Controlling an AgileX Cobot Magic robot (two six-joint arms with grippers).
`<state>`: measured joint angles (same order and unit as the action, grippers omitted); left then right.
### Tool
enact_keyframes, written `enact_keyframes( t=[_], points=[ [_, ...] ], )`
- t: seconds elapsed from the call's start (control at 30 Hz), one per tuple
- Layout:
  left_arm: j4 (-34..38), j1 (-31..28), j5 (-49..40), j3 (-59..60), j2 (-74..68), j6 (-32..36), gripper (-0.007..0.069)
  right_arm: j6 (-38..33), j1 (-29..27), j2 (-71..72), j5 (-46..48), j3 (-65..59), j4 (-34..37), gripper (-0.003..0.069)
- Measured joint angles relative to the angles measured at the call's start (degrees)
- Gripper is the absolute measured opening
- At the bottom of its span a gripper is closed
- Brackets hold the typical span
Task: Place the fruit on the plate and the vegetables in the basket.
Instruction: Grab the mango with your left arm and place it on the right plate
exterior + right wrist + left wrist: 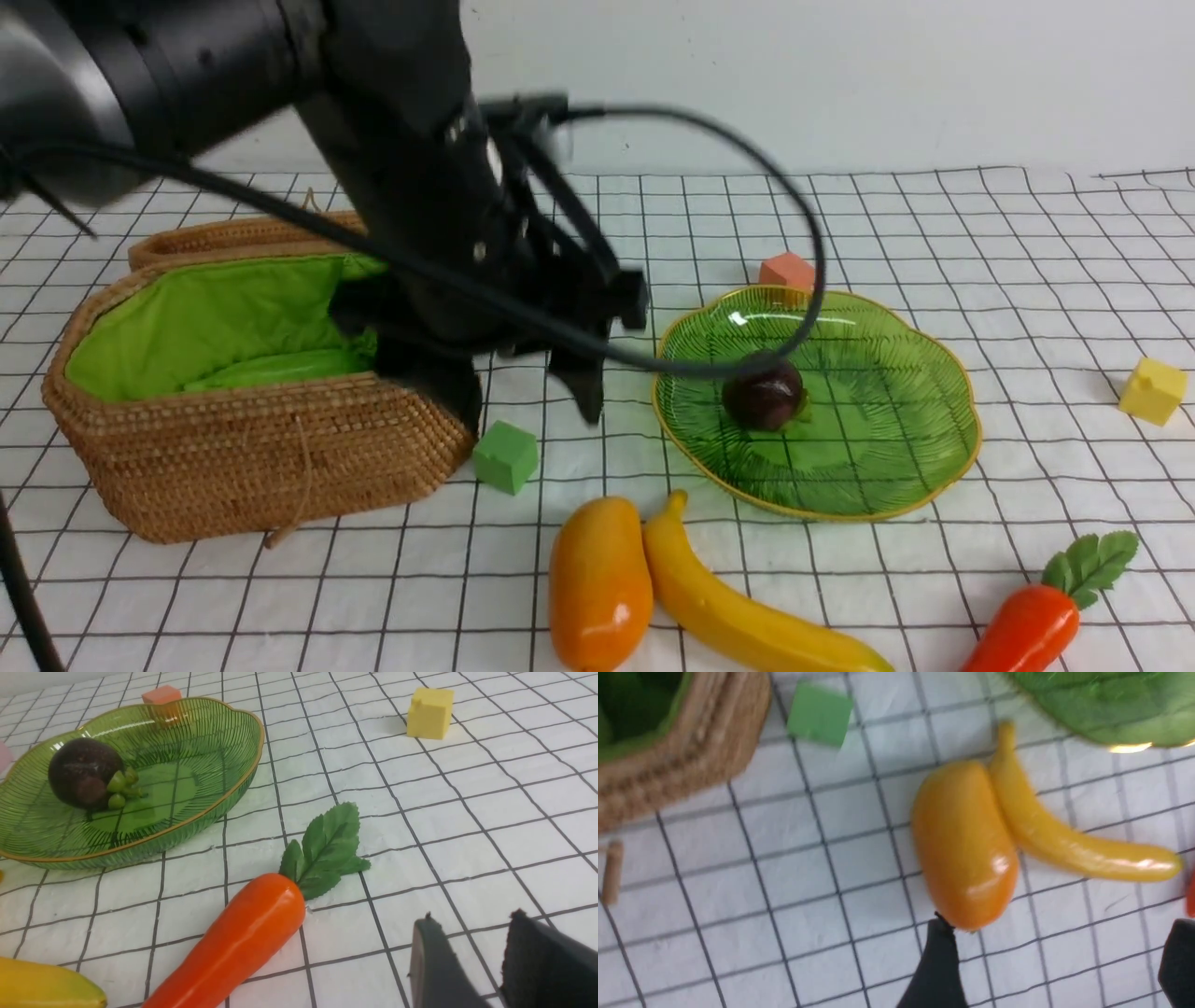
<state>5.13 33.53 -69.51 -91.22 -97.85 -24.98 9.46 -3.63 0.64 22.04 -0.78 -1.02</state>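
Carrot (247, 933) fuller in right wrist view, right gripper (486, 956) jaws narrow, empty, left gripper (527, 411) jaws wide, empty, over cloth (1027, 280) between basket (233, 467) and plate (934, 392).

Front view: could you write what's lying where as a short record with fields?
plate: holds only the dark purple fruit
mango and banana: touching, on the cloth nearer the robot than the plate
carrot: right of the banana
basket: lid open, left of the plate
left gripper: open, empty, between basket and plate
right gripper: open, empty, near the carrot
cubes: green cube by the basket, yellow cube far right, orange cube behind the plate
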Motion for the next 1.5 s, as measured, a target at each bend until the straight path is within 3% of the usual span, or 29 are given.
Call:
enact_keyframes(
  t=[0.17, 0.4, 0.93, 1.2, 1.5],
  points=[
    [2.8, 0.0, 11.3, 9.1, -5.4, -2.1, 0.0576, 0.0, 0.0, 0.0, 0.0, 0.0, 0.0, 0.0242],
    [5.7, 0.0, 16.4, 9.6, -13.2, -2.0, 0.0577, 0.0, 0.0, 0.0, 0.0, 0.0, 0.0, 0.0242],
    [7.8, 0.1, 13.8, 9.6, -14.7, 4.5, 0.0538, 0.0, 0.0, 0.0, 0.0, 0.0, 0.0, 0.0242],
    [8.4, 0.3, 9.5, -2.4, -10.1, 5.4, 0.0538, 0.0, 0.0, 0.0, 0.0, 0.0, 0.0, 0.0242],
    [8.0, 6.8, 15.5, -22.0, -19.7, 9.8, 0.0538, 0.0, 0.0, 0.0, 0.0, 0.0, 0.0, 0.0242]
  ],
)
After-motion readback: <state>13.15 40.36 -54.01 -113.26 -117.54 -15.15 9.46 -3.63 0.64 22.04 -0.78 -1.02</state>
